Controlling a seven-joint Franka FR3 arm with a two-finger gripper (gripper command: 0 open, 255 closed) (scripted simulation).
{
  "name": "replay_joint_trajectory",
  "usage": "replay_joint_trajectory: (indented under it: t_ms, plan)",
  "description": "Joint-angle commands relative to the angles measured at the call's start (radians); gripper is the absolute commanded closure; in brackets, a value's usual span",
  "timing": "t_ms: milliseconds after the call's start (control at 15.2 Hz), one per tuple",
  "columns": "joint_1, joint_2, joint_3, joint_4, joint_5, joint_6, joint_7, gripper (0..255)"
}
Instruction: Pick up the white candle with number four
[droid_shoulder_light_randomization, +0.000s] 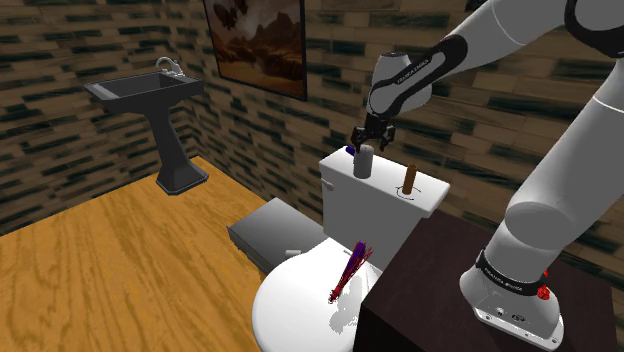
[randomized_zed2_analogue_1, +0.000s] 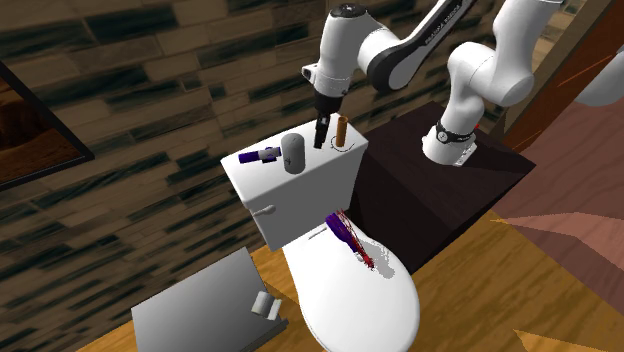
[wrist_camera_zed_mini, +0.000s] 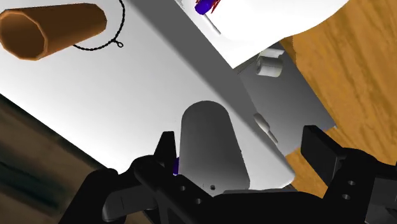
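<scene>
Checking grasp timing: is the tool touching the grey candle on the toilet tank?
Apart. The second exterior view shows white tank lid between the tool and the candle.

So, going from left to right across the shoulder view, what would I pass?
Pedestal sink → framed picture → grey candle → brown cylinder → the robot arm's base.
</scene>
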Motion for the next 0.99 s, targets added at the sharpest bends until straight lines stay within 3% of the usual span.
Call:
replay_joint_trajectory:
  t_ms: [0, 198, 858, 924]
  plan:
    - [-0.014, 0.070, -0.012, 0.027, 0.000, 0.065, 0.020, 0]
    - [-0.030, 0.173, -0.027, 0.084, 0.006, 0.142, 0.051, 0]
    - [-0.033, 0.258, -0.024, 0.068, 0.022, 0.244, 0.044, 0]
    - [-0.033, 0.258, -0.024, 0.068, 0.022, 0.244, 0.044, 255]
